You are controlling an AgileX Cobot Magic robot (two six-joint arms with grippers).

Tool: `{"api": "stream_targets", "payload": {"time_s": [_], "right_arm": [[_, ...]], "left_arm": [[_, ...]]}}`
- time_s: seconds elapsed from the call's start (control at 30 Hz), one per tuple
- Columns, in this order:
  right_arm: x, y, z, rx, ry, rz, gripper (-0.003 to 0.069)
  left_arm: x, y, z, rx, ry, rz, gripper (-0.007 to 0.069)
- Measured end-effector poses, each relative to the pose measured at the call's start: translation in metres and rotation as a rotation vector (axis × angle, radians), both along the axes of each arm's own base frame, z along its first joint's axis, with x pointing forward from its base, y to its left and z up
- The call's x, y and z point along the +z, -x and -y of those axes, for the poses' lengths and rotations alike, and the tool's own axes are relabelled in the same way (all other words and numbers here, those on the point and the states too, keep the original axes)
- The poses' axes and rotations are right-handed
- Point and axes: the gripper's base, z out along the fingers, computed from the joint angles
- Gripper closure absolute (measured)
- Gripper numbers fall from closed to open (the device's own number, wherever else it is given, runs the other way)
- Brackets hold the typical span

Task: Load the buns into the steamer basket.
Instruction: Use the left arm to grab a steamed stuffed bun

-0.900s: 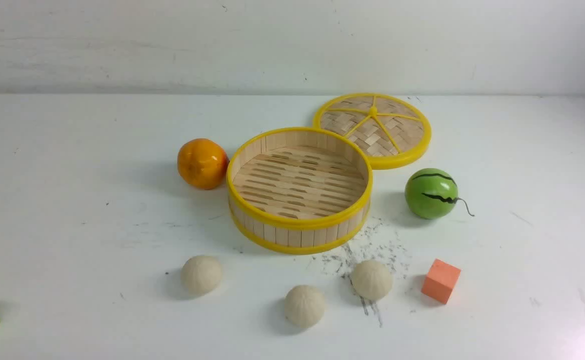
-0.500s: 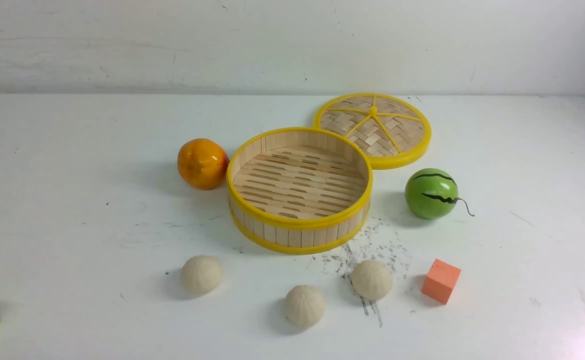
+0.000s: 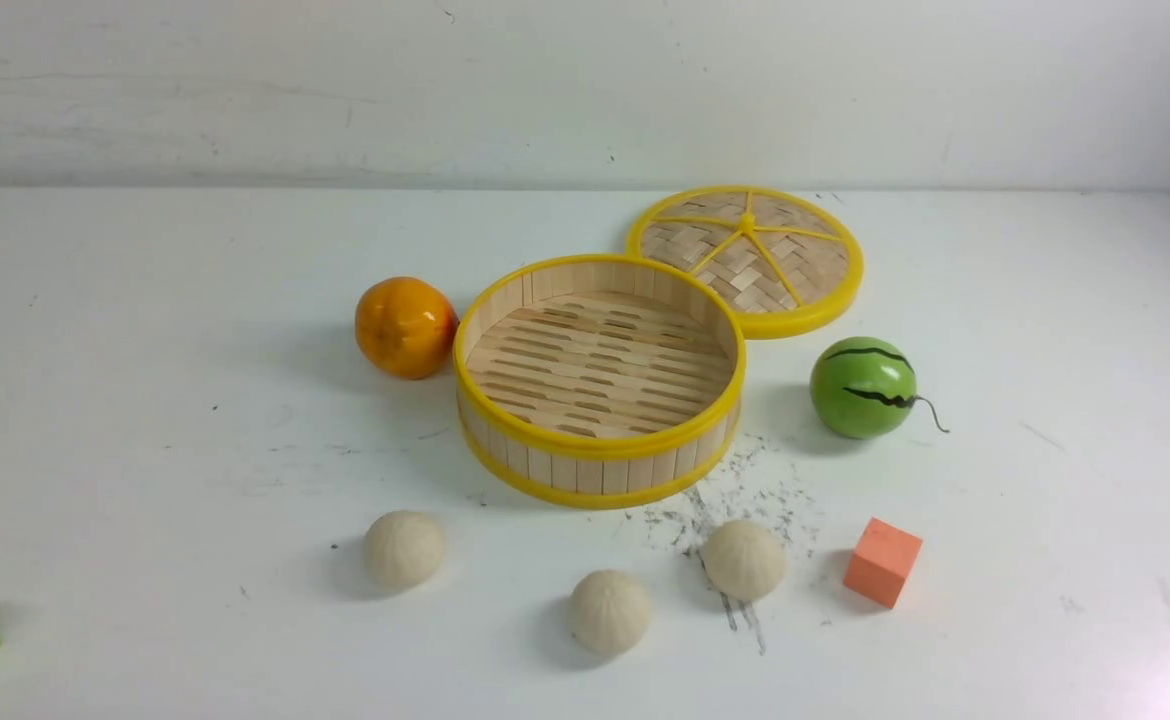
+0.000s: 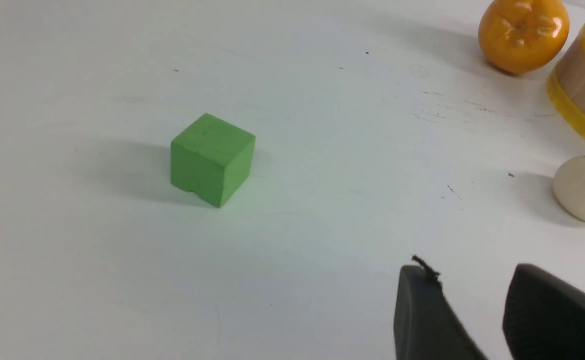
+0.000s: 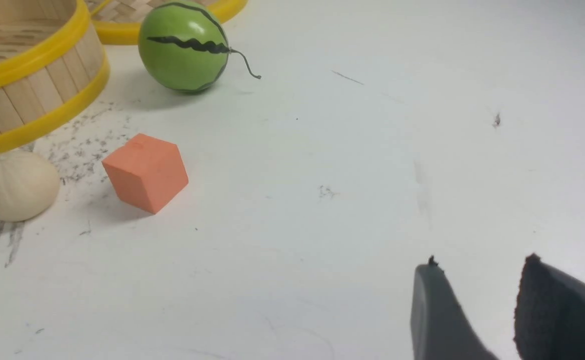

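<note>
1. Buns first: none is in the steamer basket [image 3: 600,445] yet. Its slatted floor is bare, so I judge the task to be at its very start, with the first reach not begun.
2. My left gripper [image 4: 472,280] has its jaws parted with nothing between them. It hangs low over the table [image 3: 145,420], well short of any bun.
3. My right gripper [image 5: 480,272] is the same: jaws apart, empty, low over bare table.
4. The left bun [image 3: 403,548] lies ahead of my left gripper and inward, toward the basket. A green cube [image 4: 212,159] also sits ahead of that gripper, well apart from the bun.
5. The right bun [image 3: 743,559] lies ahead of my right gripper and inward, just beside the basket wall. An orange cube [image 5: 146,171] sits between that bun and my gripper.
6. The middle bun [image 3: 610,611] is between the other two; neither wrist view shows it.
7. Neither arm shows in the front view, so both seem pulled back on my own side.
8. The next move calls for choosing one bun, bringing the nearer gripper over it, and lowering with the jaws astride it.
9. On the right I would steer clear of the orange cube; round buns may roll if nudged off centre.
10. The orange fruit [image 3: 405,327], melon ball [image 3: 863,387] and lid [image 3: 745,255] lie beyond the buns and should be left alone.
</note>
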Motion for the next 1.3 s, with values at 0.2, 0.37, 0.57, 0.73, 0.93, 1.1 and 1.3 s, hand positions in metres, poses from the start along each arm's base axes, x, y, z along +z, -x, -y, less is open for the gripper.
{"api": "stream_targets", "payload": {"time_s": [0.2,0.37,0.57,0.73,0.93,1.1,1.3], "right_arm": [[0.0,0.0,0.0,0.0,0.0,0.0,0.0418],[0.0,0.0,0.0,0.0,0.0,0.0,0.0418],[0.0,0.0,0.0,0.0,0.0,0.0,0.0418],[0.0,0.0,0.0,0.0,0.0,0.0,0.0418],[0.0,0.0,0.0,0.0,0.0,0.0,0.0418],[0.0,0.0,0.0,0.0,0.0,0.0,0.0418],[0.0,0.0,0.0,0.0,0.0,0.0,0.0418]], "left_arm": [[0.0,0.0,0.0,0.0,0.0,0.005,0.0386],[0.004,-0.001,0.0,-0.001,0.0,0.049,0.0386],[0.007,-0.002,0.005,0.007,0.223,0.088,0.0386],[0.015,-0.003,0.015,0.07,0.957,0.133,0.0386],[0.021,-0.003,0.018,0.096,1.355,0.141,0.0386],[0.023,-0.003,0.019,0.084,1.359,0.145,0.0386],[0.082,0.011,0.028,-0.157,0.886,0.218,0.0396]]}}
